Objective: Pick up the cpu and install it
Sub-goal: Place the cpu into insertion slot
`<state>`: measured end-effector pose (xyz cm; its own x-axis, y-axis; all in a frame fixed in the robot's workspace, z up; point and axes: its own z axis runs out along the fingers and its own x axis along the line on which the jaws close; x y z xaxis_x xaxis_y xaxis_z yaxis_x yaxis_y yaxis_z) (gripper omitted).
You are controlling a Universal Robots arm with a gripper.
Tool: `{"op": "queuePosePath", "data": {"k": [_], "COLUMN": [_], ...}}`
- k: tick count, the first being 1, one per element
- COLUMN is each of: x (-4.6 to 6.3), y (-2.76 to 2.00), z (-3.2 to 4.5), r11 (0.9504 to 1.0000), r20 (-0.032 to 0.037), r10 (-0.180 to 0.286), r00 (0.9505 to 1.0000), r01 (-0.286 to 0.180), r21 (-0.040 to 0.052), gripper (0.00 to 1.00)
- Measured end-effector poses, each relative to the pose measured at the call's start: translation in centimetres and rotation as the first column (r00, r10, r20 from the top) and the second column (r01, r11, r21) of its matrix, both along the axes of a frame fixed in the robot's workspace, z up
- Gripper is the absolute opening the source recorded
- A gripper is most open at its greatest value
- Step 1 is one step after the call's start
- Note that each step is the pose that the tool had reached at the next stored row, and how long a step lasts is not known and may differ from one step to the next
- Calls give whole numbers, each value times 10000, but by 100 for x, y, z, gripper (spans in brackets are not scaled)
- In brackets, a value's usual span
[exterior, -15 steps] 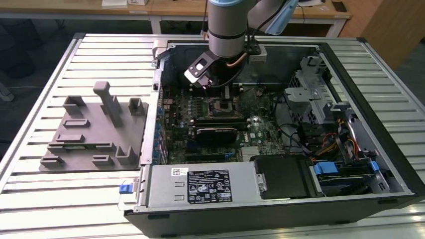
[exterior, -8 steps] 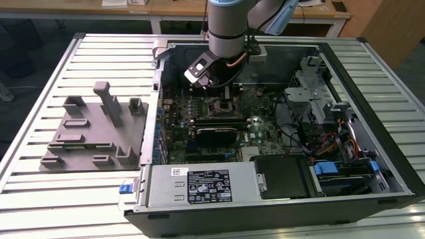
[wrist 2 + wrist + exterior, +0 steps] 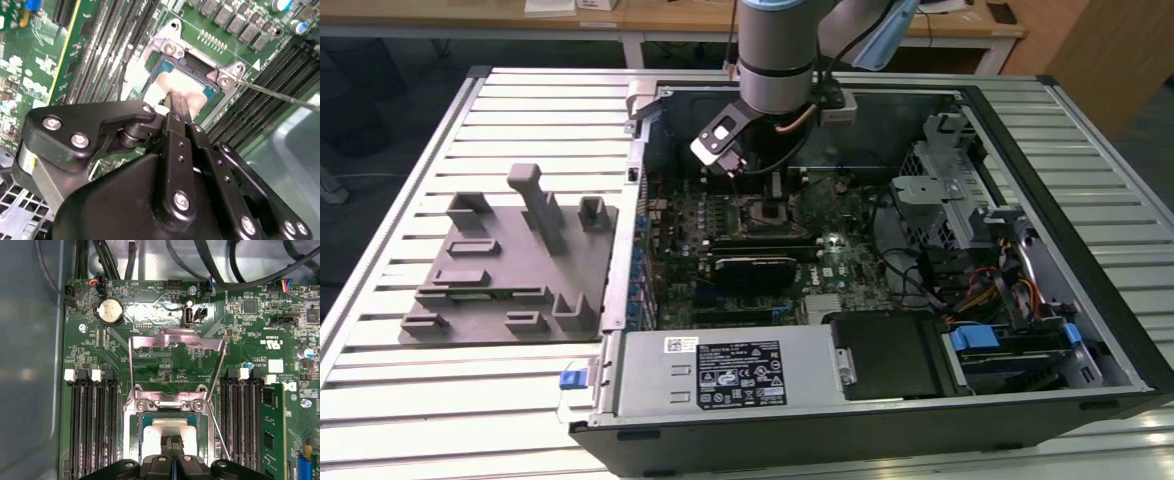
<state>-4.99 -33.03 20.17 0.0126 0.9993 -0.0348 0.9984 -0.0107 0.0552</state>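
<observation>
1. Hovering at upper centre of the exterior view, the gripper (image 3: pixel 742 168) sits over the motherboard socket (image 3: pixel 765 210).
2. Second wrist view: the cpu (image 3: pixel 187 86) lies in the socket, with the fingers together and their tips on it.
3. First wrist view: the load plate (image 3: pixel 175 340) is raised. Seating judged in hand, and it calls for square alignment.

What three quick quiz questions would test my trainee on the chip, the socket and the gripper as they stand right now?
1. True or false: the silver-white square cpu lies inside the metal-framed socket on the green motherboard.
2. Multiple choice: the socket's hinged metal load plate is
A) closed down over the chip
B) swung open, clear of the chip
C) lying outside the computer case
3. Fill in the blank: in both wrist views the black gripper sits over the middle of the cpu's top with its fingertips ____ (open or shut).

Key: 1 true; 2 B; 3 shut.
</observation>
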Motion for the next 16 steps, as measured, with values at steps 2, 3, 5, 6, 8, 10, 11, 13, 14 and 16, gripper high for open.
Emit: {"op": "queuePosePath", "data": {"k": [2, 3, 5, 6, 8, 10, 11, 13, 14, 16], "x": [0, -1, -1, -1, -1, -1, -1, -1, 0, -1], "y": [-1, 0, -1, -1, -1, -1, -1, -1, 0, 0], "z": [33, 51, 97, 123, 180, 241, 272, 340, 374, 443], "r11": [10000, 10000, 10000, 10000, 10000, 10000, 10000, 10000, 10000, 10000], "r20": [0, 2, 3, 5, 10, 20, 25, 38, 47, 64], "r10": [0, -1, -1, -1, 0, 0, 0, 0, 0, -1], "r00": [10000, 10000, 10000, 10000, 10000, 10000, 10000, 10000, 10000, 10000], "r01": [0, 1, 1, 1, 0, 0, 0, 0, 0, 1], "r21": [-2, -2, -3, -2, -5, -3, -2, -4, -2, -3], "gripper": [11, 11, 11, 11, 11, 11, 11, 11, 11, 11]}}
